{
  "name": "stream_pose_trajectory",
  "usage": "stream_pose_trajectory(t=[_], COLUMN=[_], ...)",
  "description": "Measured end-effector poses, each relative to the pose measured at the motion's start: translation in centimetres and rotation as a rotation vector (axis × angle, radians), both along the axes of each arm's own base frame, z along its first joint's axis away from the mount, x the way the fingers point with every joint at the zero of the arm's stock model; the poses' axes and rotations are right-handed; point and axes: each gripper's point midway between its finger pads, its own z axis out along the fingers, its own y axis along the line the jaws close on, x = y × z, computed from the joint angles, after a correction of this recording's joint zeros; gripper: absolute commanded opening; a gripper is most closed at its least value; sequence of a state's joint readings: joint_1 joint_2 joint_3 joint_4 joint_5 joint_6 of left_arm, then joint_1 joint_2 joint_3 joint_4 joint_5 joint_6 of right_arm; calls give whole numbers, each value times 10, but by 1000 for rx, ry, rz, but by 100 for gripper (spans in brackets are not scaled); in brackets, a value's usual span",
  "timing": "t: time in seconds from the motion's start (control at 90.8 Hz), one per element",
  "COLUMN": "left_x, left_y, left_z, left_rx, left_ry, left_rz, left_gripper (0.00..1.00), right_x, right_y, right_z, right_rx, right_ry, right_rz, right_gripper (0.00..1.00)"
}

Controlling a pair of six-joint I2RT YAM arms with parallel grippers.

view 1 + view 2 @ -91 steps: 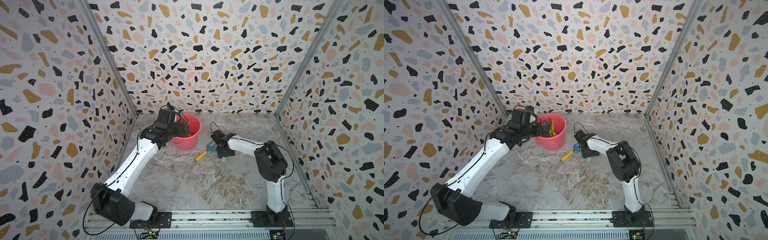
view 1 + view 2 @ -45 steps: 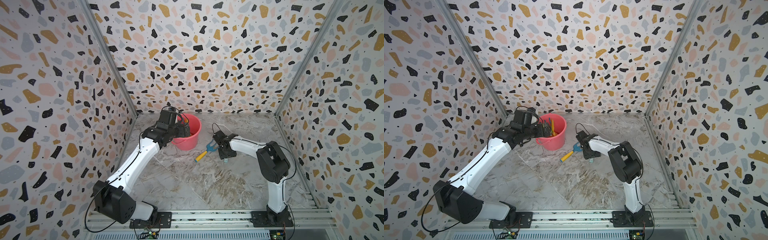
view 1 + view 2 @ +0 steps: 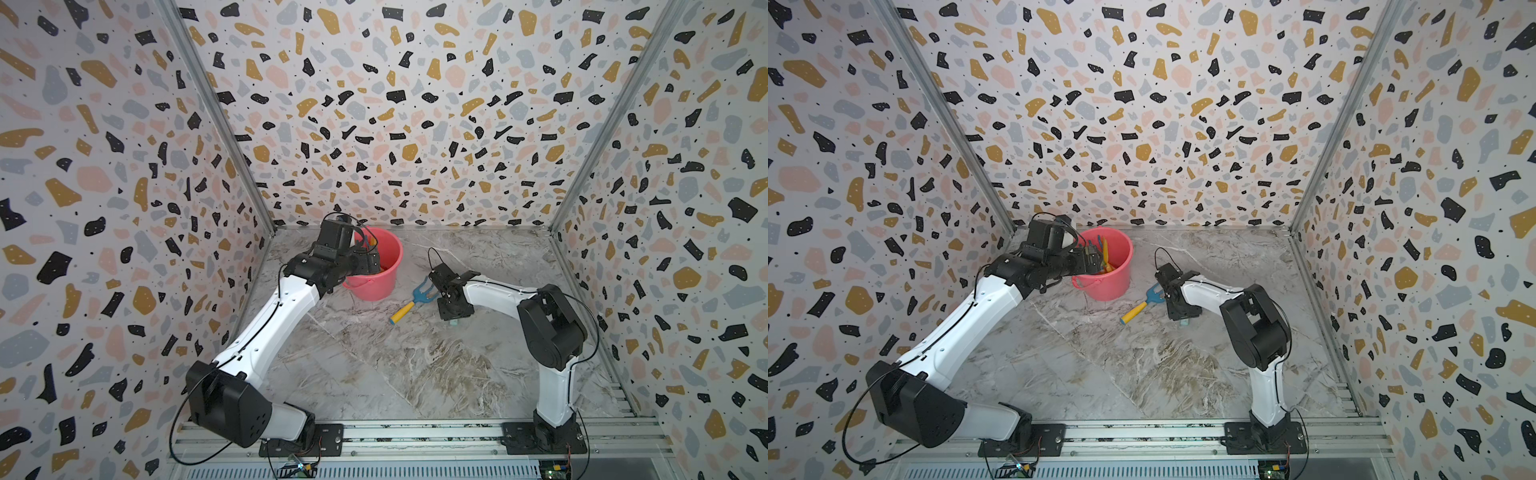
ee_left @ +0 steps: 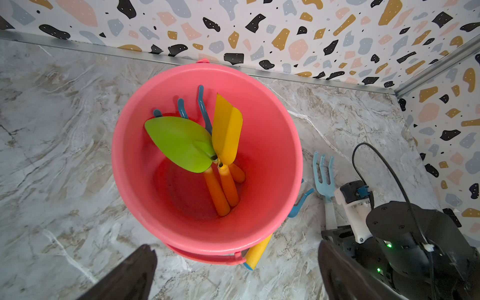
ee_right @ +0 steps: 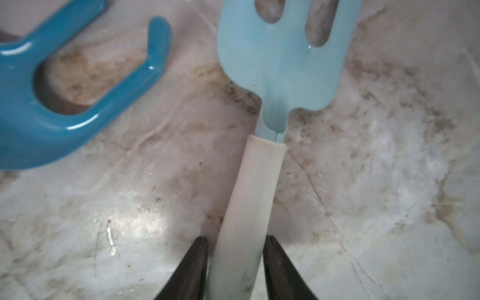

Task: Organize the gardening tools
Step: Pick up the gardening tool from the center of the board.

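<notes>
**Position.** The light-blue rake (image 5: 271, 117) lies flat on the surface (image 3: 374, 374), near the bucket (image 4: 272, 155). The loose dark-blue rake (image 3: 413, 301) lies on the surface between the two. In the right wrist view, one of its hooked prongs is close to the light-blue head but apart from it. The green spade (image 4: 181, 142), the yellow shovel (image 4: 227, 132) and the stowed dark-blue rake (image 4: 202, 109) stand in the bucket, handles down.

**State of the tools.** The white handle (image 5: 249, 194) of the light-blue rake is straddled by the right tool (image 5: 236, 241), with one finger set close against each side. Whether the handle is already clamped cannot be told. The left tool (image 4: 235, 245) is spread wide and empty above the bucket.

**Handling.** The rake is judged to be light, stiff moulded plastic. Only slight clamping force should be needed. The glossy finish is likely to be slippery, and the rounded handle may twist between flat fingers.

**Where to take hold.** The handle is the recommended place, not the thin prongs. The fingers appear to be set toward the far end of the handle, so some sag of the head is to be expected on lifting. A hold nearer the neck would be better balanced. The neighbouring hooked prong should be watched for snagging.
</notes>
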State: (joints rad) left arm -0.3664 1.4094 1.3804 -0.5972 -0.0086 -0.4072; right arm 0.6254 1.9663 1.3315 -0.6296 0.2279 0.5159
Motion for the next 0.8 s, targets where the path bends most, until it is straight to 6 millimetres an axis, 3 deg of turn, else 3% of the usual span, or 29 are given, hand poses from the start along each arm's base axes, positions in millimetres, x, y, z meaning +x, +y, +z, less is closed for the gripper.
stream_pose_trajectory(t=[0.099, 0.22, 0.551, 0.804], left_x=[0, 0, -1, -3], left_y=[0, 0, -4, -16], left_z=[0, 0, -3, -5], left_rx=[-1, -2, -32, -104], left_ry=[0, 1, 11, 28], left_rz=[0, 0, -3, -27], left_gripper=[99, 99, 99, 99], right_x=[-1, -1, -17, -22], right_y=[0, 1, -11, -17], right_z=[0, 1, 6, 41], right_rx=[2, 12, 9, 56], right_ry=[0, 1, 0, -88], right_rz=[4, 10, 10, 7], right_gripper=[15, 5, 0, 0])
